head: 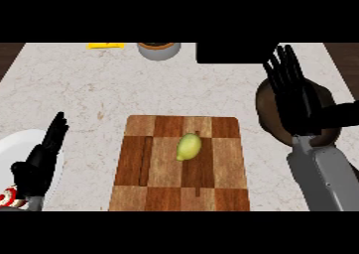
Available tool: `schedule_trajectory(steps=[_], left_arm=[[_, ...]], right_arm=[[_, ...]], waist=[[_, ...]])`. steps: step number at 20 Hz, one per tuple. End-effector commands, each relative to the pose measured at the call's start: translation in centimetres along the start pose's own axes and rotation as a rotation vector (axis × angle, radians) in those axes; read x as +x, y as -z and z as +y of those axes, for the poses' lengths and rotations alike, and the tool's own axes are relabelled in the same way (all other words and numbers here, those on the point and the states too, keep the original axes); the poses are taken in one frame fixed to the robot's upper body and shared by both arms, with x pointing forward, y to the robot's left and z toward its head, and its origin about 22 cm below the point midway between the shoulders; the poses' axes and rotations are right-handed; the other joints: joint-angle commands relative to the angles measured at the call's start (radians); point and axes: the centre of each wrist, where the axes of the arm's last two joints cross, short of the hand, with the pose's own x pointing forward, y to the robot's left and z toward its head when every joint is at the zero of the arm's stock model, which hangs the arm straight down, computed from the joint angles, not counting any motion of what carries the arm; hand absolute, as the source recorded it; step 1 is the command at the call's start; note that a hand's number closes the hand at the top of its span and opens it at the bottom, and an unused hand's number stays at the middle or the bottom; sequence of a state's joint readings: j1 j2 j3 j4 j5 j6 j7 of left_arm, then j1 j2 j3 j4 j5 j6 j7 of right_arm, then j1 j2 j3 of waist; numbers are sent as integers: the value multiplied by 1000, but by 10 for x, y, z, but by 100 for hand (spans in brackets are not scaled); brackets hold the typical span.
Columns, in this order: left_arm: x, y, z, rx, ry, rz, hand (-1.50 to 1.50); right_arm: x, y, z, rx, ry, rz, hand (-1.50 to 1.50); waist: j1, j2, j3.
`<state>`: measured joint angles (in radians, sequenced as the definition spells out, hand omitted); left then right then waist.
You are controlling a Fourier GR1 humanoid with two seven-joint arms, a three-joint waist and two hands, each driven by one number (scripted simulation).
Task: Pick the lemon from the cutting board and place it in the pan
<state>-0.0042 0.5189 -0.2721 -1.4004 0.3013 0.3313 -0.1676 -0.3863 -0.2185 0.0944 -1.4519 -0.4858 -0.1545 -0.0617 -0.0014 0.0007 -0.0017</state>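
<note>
A yellow-green lemon [188, 147] lies near the middle of the checkered wooden cutting board [139, 168]. To the right of the board sits the dark brown pan [268, 106], mostly covered by my right hand [296, 96], which hovers over it open with straight fingers pointing away from me. The pan's black handle [348, 112] sticks out to the right. My left hand [42, 156] rests open at the lower left, over a white plate, well apart from the lemon. Neither hand holds anything.
A white plate [7, 154] lies at the left edge, with a red-and-white item [7, 199] on it. At the counter's back stand a grey pot with a brown top [159, 49], a yellow object [105, 45] and a black block [230, 52].
</note>
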Motion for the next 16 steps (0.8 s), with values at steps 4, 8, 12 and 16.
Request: schedule_trajectory(steps=[4, 8, 12, 16], left_arm=[[30, 19, -6, 7, -127, -26, 0], [37, 25, -9, 45, -214, 31, 0], [38, 23, -4, 61, -226, 47, 0], [47, 25, 4, 67, -239, 44, 0]], right_arm=[[22, -8, 59, 81, -325, -418, 150], [10, -23, 9, -85, -743, -444, 150], [-23, -73, 10, -80, -943, -545, -150], [-46, -131, 5, -184, -1085, -521, -150]], waist=[[-11, -18, -3], [-102, -35, -9], [-111, -38, -4], [-119, -37, -4]])
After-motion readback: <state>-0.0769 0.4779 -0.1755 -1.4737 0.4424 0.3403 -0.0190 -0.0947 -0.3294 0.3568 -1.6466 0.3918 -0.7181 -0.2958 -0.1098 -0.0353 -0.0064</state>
